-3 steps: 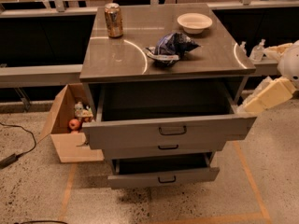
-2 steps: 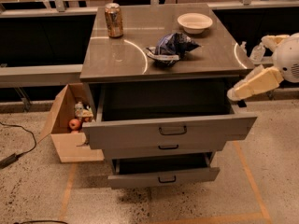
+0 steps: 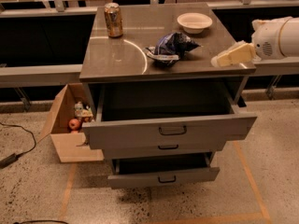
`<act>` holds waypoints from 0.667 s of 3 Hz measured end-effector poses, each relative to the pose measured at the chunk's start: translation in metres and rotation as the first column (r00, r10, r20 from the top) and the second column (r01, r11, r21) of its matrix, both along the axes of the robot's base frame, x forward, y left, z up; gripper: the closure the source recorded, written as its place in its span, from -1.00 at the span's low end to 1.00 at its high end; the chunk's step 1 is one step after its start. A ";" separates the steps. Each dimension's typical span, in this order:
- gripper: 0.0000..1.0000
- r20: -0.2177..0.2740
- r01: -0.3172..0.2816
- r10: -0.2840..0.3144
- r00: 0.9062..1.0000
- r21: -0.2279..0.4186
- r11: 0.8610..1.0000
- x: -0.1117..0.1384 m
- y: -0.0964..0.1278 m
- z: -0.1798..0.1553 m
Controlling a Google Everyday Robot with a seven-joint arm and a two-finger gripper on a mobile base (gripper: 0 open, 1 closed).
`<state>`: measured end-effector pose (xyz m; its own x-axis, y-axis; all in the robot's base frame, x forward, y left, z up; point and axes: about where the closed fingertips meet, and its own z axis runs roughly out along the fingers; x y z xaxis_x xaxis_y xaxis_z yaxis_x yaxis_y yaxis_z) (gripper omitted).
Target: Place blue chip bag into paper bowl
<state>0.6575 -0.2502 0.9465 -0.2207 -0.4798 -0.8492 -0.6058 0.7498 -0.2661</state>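
Moving level from beside the open top drawer (image 3: 170, 129) over the last second, the gripper (image 3: 220, 59) now hangs at the right edge of the cabinet top (image 3: 117, 55), its tip pointing left toward the bag (image 3: 170, 48). A second ago it sat off the cabinet's right side at the same height; it has since come inward, so the reach is under way but no contact has been made. The gripper is wide open; it holds nothing.

The bag lies crumpled near the middle of the top, towards the front, clear of the gripper and unmoved. The bowl (image 3: 194, 21) stands behind it and a little to the right, near the back edge, empty and apart from the bag. A can (image 3: 113, 19) stands upright at the back left, well apart from both. A cardboard box (image 3: 65, 141) sits on the floor at the left.

I judge the task barely begun: the arm has cleared the drawer and kept its height. Next it likely needs to travel left over the bag and descend; the bag's loose, slippery folds may make the grasp uncertain.
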 end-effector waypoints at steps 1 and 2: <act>-1.00 -0.003 -0.003 0.003 1.000 0.006 1.000 0.000 0.004 0.001; -1.00 0.017 -0.012 0.011 1.000 0.018 1.000 0.009 0.017 -0.010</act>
<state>0.6664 -0.2334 0.9364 -0.2004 -0.4669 -0.8613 -0.6099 0.7474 -0.2633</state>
